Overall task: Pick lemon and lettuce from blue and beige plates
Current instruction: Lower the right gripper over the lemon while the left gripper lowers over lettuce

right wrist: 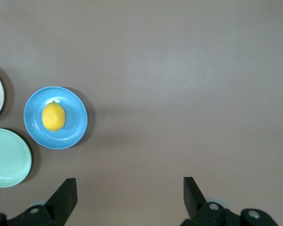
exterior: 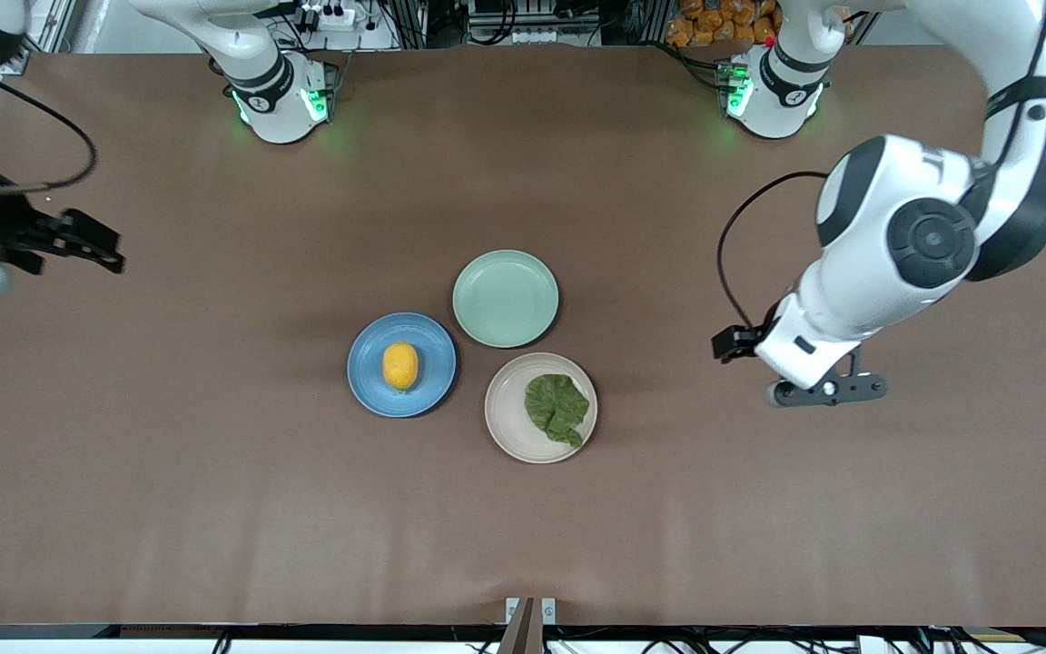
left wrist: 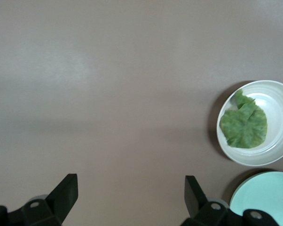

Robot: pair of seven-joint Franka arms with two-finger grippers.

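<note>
A yellow-orange lemon (exterior: 400, 365) lies on the blue plate (exterior: 364, 381) at mid-table; both show in the right wrist view, lemon (right wrist: 53, 117) on plate (right wrist: 75, 134). A dark green lettuce leaf (exterior: 557, 409) lies on the beige plate (exterior: 509, 422); the left wrist view shows the leaf (left wrist: 243, 125) on that plate (left wrist: 273, 154). My left gripper (exterior: 827, 391) is open and empty over bare table toward the left arm's end (left wrist: 130, 183). My right gripper (exterior: 101, 247) is open and empty over bare table at the right arm's end (right wrist: 129, 186).
An empty pale mint-green plate (exterior: 505, 298) sits close to both other plates, farther from the front camera. It also shows in the left wrist view (left wrist: 263, 197) and the right wrist view (right wrist: 7, 160). The brown table (exterior: 214, 472) surrounds the plates.
</note>
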